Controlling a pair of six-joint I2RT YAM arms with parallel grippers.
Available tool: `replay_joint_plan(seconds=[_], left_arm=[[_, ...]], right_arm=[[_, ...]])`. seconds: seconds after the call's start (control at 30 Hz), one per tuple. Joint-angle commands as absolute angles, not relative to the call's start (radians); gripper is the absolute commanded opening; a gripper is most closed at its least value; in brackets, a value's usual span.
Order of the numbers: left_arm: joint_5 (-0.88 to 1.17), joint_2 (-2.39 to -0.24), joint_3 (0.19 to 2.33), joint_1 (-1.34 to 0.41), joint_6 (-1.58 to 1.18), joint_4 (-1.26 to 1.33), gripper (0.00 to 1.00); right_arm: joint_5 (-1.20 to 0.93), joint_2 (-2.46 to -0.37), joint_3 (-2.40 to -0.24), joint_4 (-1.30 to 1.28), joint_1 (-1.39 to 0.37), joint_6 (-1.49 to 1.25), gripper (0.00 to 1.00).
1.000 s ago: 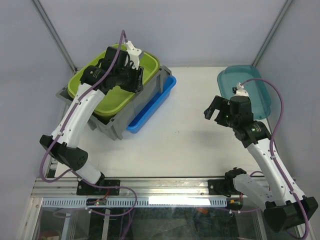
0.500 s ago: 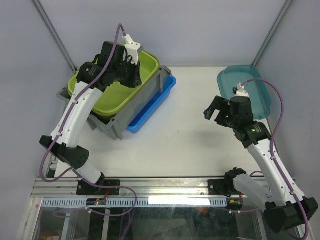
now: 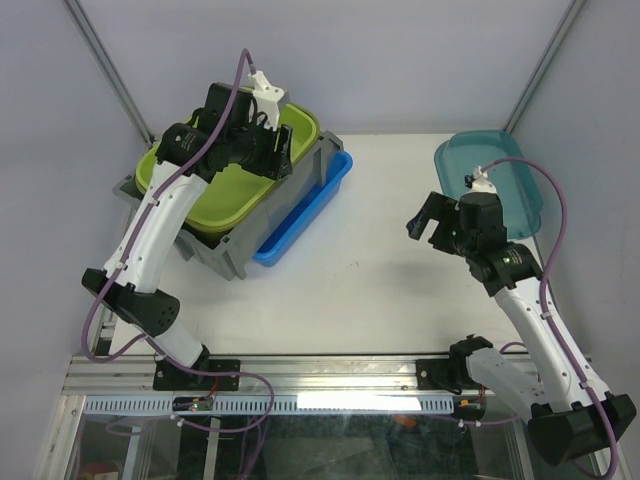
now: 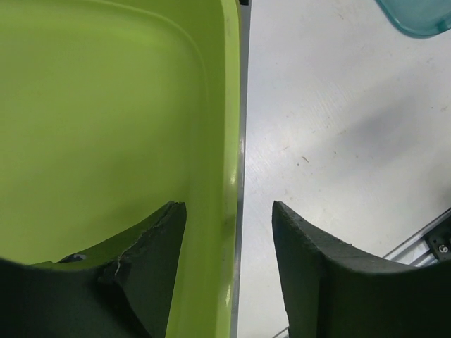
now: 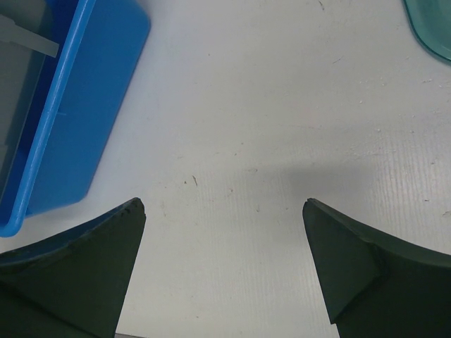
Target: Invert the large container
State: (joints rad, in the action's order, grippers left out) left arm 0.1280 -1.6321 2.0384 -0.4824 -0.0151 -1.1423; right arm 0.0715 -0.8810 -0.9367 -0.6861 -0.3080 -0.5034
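Note:
The large container (image 3: 222, 252) is the grey crate at the left of the table, standing open side up. A lime-green tub (image 3: 232, 190) is nested inside it. My left gripper (image 3: 281, 152) hangs over the tub's right rim. In the left wrist view its jaws (image 4: 229, 205) are open and straddle the green rim (image 4: 227, 127), one finger inside the tub and the other outside, apart from it. A thin grey edge of the container (image 4: 242, 169) shows beside the rim. My right gripper (image 3: 424, 220) hovers open over bare table (image 5: 224, 204), holding nothing.
A blue tub (image 3: 305, 212) leans against the grey crate's right side and also shows in the right wrist view (image 5: 77, 91). A teal tray (image 3: 500, 180) lies at the back right. Frame posts rise at the back corners.
The left wrist has shifted slightly back over the green tub's rim, and its jaws now stand apart. The right arm has not moved.

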Motion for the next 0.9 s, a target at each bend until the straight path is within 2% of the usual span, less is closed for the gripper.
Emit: replay_joint_plan(seconds=[0.0, 0.2, 0.43, 0.6, 0.77, 0.87], left_arm=[[0.098, -1.642, 2.027, -0.472, -0.001, -1.136, 0.52], [0.109, -1.642, 2.023, -0.471, -0.003, -1.119, 0.38], [0.117, -1.641, 1.997, -0.471, -0.001, -1.111, 0.38], [0.125, -1.638, 1.983, -0.472, -0.008, -1.101, 0.20], [0.127, -1.624, 1.996, -0.472, -0.018, -1.085, 0.18], [0.145, -1.621, 2.031, -0.472, -0.019, -1.086, 0.07]], right_arm=[[0.047, -0.885, -0.945, -0.646, -0.309, -0.515, 0.99], [0.055, -0.878, -0.941, -0.649, -0.310, -0.515, 0.99], [0.057, -0.871, -0.932, -0.652, -0.310, -0.515, 0.99], [0.056, -0.867, -0.927, -0.653, -0.309, -0.516, 0.99], [0.056, -0.864, -0.925, -0.653, -0.309, -0.517, 0.99], [0.055, -0.864, -0.925, -0.653, -0.310, -0.518, 0.99]])
